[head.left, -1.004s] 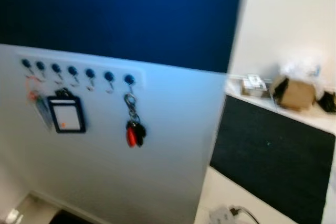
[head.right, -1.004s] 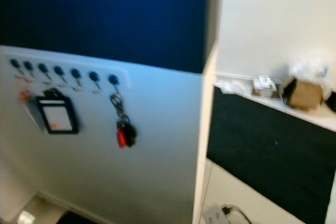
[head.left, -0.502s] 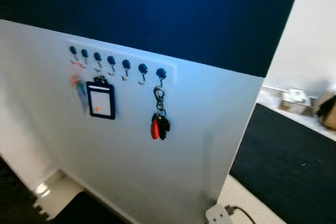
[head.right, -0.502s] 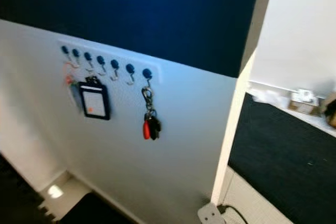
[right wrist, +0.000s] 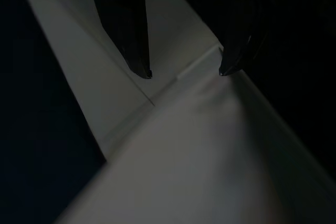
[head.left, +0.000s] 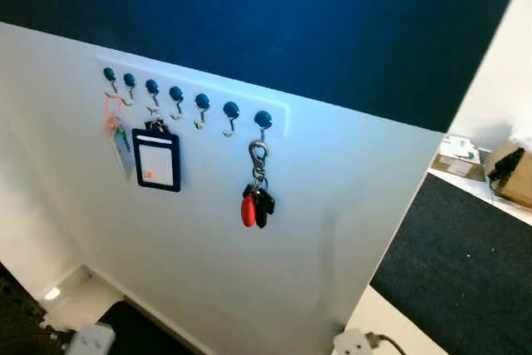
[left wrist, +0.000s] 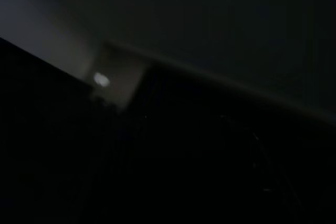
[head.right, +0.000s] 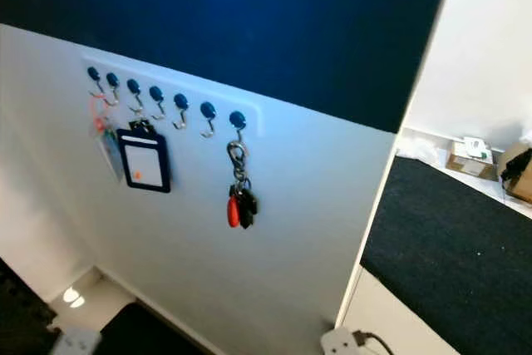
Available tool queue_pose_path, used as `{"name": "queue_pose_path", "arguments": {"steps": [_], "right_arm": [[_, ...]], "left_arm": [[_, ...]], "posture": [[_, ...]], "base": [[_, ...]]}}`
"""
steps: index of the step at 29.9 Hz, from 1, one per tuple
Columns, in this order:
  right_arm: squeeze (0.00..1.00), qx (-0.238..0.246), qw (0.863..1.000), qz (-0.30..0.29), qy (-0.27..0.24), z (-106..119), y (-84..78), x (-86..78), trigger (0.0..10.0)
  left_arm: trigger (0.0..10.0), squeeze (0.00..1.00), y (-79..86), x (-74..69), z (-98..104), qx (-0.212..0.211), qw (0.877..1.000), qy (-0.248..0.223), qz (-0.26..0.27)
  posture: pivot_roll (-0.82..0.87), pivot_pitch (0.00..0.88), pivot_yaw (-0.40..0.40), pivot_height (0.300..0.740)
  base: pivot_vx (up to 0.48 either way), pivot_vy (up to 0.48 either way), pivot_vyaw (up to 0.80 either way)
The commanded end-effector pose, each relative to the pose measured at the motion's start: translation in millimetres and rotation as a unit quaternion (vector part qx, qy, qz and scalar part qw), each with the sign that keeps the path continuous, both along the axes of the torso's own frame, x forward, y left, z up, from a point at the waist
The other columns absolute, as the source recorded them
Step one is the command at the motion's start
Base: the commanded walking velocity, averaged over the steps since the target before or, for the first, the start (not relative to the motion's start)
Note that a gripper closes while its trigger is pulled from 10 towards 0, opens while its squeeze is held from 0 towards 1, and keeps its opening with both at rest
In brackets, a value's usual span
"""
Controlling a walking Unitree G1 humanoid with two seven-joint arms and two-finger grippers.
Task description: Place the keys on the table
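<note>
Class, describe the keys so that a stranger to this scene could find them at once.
On the white wall panel below the dark blue band runs a row of blue-knobbed hooks. The keys hang from the rightmost hook by a metal clasp. Their red and black fobs set them apart from the flat, dark-framed badge further left.

White wall panel (head.left: 208, 230) below a dark blue upper wall (head.left: 332, 31). Row of blue-knobbed hooks (head.left: 176, 95). Badge holder (head.left: 157, 160) hanging from one hook. Black mat (head.left: 465, 263) at right; cardboard box (head.left: 511, 174) beyond it. Part of robot's right arm at bottom.
</note>
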State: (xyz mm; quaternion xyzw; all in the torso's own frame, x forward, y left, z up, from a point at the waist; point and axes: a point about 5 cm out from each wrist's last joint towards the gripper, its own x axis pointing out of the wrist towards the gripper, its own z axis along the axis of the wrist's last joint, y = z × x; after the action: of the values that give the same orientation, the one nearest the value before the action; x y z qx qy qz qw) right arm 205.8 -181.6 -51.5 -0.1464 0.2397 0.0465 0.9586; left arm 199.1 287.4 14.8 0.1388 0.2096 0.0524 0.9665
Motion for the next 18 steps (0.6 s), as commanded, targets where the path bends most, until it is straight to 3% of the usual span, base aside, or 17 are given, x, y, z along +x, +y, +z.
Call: {"name": "queue_pose_path", "arguments": {"steps": [1,6,8,9,10,11,15,16,17,18], "right_arm": [[0.00,0.003,0.998,-0.055,0.022,-9,-12.7,-16.6,10.0],[0.00,-0.005,0.993,-0.117,0.019,-12,-27.3,-31.1,10.0],[0.00,-0.004,0.992,-0.127,0.020,-12,-29.3,-32.2,10.0],[0.00,-0.003,0.982,-0.185,0.025,-13,-42.3,-37.2,10.0],[0.00,-0.003,0.982,-0.185,0.025,-13,-42.3,-37.2,10.0],[0.00,0.003,0.975,-0.221,0.032,-14,-50.8,-42.5,10.0],[0.00,0.004,0.974,-0.223,0.037,-15,-53.2,-44.9,10.0],[0.00,0.009,0.973,-0.225,0.043,-16,-54.1,-45.7,10.0],[0.00,0.007,0.975,-0.217,0.050,-16,-54.9,-45.5,10.0],[0.00,0.003,0.976,-0.209,0.051,-16,-55.0,-44.9,10.0]], "left_arm": [[10.0,0.00,8.2,3.5,17,0.005,1.000,-0.026,0.012],[10.0,0.00,8.7,11.1,47,0.007,0.997,-0.081,0.013],[10.0,0.00,8.3,11.4,50,0.007,0.996,-0.086,0.013],[10.0,0.00,5.3,12.7,63,0.002,0.994,-0.109,0.014],[10.0,0.00,5.3,12.7,63,0.002,0.994,-0.109,0.014],[10.0,0.00,-2.3,13.6,80,-0.005,0.990,-0.140,0.009],[10.0,0.00,-9.5,13.7,99,-0.004,0.985,-0.171,0.006],[10.0,0.00,-13.0,15.8,114,-0.009,0.980,-0.197,0.008],[10.0,0.00,-19.7,19.3,142,-0.025,0.970,-0.242,0.004],[10.0,0.00,-22.8,20.4,154,-0.033,0.965,-0.260,-0.001]], "posture": [[0.17,0.131,-0.001,0.740],[0.17,0.134,-0.003,0.740],[0.17,0.134,-0.003,0.740],[0.17,0.133,-0.004,0.740],[0.17,0.133,-0.004,0.740],[0.17,0.133,-0.006,0.740],[0.17,0.133,-0.011,0.740],[0.17,0.129,-0.017,0.740],[0.18,0.127,-0.025,0.740],[0.18,0.127,-0.025,0.740]], "base": [[0.000,0.000,0.00],[0.000,0.000,0.00],[0.000,0.000,0.00],[0.000,0.000,0.00],[0.000,0.000,0.00],[0.000,0.000,0.00],[0.000,0.000,0.00],[0.000,0.000,0.00],[0.000,0.000,0.00],[0.000,0.000,0.00]]}}
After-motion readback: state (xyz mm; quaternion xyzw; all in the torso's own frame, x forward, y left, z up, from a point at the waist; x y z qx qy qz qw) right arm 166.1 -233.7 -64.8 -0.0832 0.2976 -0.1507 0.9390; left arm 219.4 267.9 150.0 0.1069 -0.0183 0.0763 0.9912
